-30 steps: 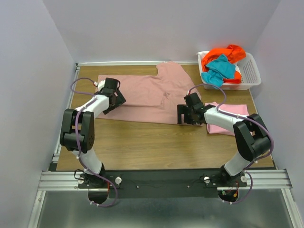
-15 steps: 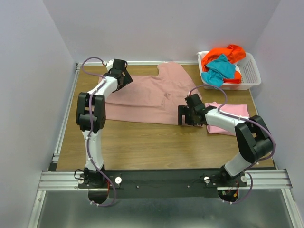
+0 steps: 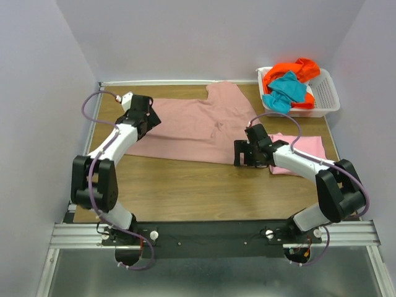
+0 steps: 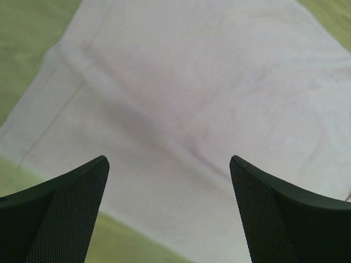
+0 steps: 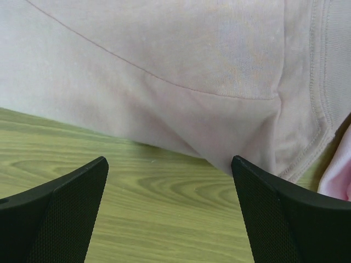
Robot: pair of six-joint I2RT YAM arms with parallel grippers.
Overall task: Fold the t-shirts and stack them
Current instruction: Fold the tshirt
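Observation:
The large dusty rose-mauve t-shirt (image 3: 192,127) lies spread across the back of the table, one sleeve pointing to the back wall. My left gripper (image 3: 146,119) is open and empty over the shirt's left edge; the left wrist view shows cloth (image 4: 181,93) between its fingers. My right gripper (image 3: 245,153) is open and empty at the shirt's near right corner (image 5: 219,109), over bare wood. A folded brighter pink t-shirt (image 3: 303,150) lies right of it, partly under the right arm. An orange t-shirt (image 3: 294,69) and a teal t-shirt (image 3: 286,90) lie in the basket.
The white slotted basket (image 3: 326,93) stands at the back right corner. Purple walls close in the table on three sides. Bare wooden tabletop (image 3: 204,189) lies in front of the shirts.
My left gripper swung from the shirt's left side to the back left corner, then came back a little toward the shirt's left edge. The right gripper edged slightly right.

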